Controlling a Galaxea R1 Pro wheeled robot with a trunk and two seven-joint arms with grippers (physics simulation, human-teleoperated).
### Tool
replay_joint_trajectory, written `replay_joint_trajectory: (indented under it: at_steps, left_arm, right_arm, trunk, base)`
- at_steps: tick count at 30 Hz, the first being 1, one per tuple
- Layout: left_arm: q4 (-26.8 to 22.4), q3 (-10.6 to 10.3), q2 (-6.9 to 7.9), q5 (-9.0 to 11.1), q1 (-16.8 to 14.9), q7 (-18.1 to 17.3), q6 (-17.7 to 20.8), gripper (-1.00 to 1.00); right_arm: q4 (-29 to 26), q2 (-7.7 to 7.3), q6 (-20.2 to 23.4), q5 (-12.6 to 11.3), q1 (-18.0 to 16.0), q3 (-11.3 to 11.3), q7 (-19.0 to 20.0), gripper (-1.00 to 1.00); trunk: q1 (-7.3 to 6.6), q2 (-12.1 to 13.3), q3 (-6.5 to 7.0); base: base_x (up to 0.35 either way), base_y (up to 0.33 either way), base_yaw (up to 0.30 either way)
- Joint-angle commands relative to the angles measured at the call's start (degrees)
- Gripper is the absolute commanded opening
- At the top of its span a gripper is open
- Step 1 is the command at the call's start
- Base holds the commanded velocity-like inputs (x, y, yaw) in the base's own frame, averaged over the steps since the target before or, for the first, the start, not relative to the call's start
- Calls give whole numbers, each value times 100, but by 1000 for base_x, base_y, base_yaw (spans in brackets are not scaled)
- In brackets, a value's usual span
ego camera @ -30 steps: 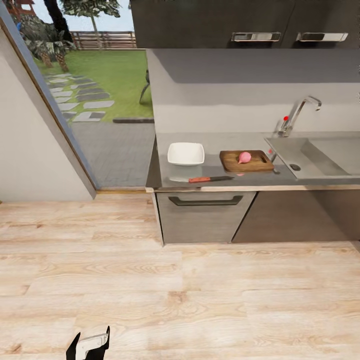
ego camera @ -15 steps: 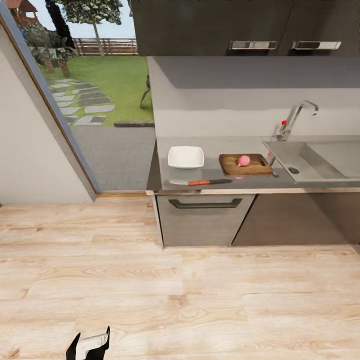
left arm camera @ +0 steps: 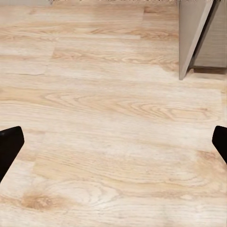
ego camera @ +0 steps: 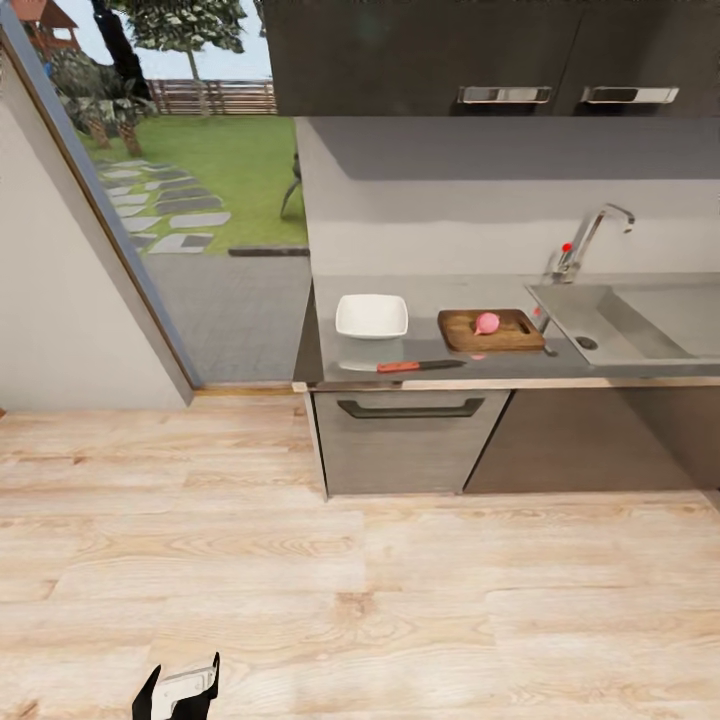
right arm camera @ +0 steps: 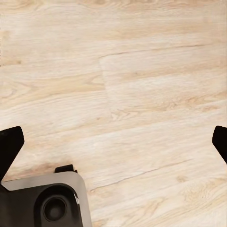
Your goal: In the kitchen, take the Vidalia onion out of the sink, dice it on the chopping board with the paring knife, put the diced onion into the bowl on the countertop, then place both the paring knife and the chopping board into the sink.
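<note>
The pinkish Vidalia onion (ego camera: 487, 322) lies whole on the brown chopping board (ego camera: 458, 337), on the grey countertop (ego camera: 430, 292). The paring knife (ego camera: 420, 365) with its red-orange handle lies near the counter's front edge. To the board's left stands the white square bowl (ego camera: 372, 315), and to its right is the steel sink (ego camera: 625, 335). Both grippers hang low over the wooden floor, far from the counter. My left gripper (left arm camera: 113, 146) and right gripper (right arm camera: 113, 144) are open, with nothing between the fingers.
A curved tap (ego camera: 592, 232) with a red knob stands behind the sink. Dark wall cabinets (ego camera: 430, 50) hang above and a drawer front (ego camera: 405, 435) sits under the counter. At the left is an open glass door to the garden (ego camera: 200, 180). Part of my base (right arm camera: 52, 203) is below the right gripper.
The whole head view has shifted a little, so the counter sits slightly lower and smaller in the picture. The onion, board, knife and bowl have kept their places.
</note>
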Motion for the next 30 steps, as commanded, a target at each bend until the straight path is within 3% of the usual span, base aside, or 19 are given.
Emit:
replay_joint_trajectory:
  at_steps: [1,22,26,30]
  left_arm:
    - [25,11,1,-42,-11,37,-31,100]
    - [30,11,-7,-40,-11,45,-12,100]
    - [30,11,-7,-40,-11,43,445,100]
    - [31,11,-7,-40,-11,38,576,100]
  right_arm:
    - [-10,0,-7,-2,3,1,-12,100]
    - [-10,0,-13,-2,3,1,-12,100]
    - [-10,-3,-12,-2,3,1,-12,100]
    - [-10,-7,-12,-2,3,-6,-12,100]
  trunk:
    - [4,-9,1]
    - [4,-9,191]
    - [4,-9,227]
    - [4,-9,263]
  base:
    - [0,0,0]
    - [0,0,0]
    - [0,0,0]
    - [0,0,0]
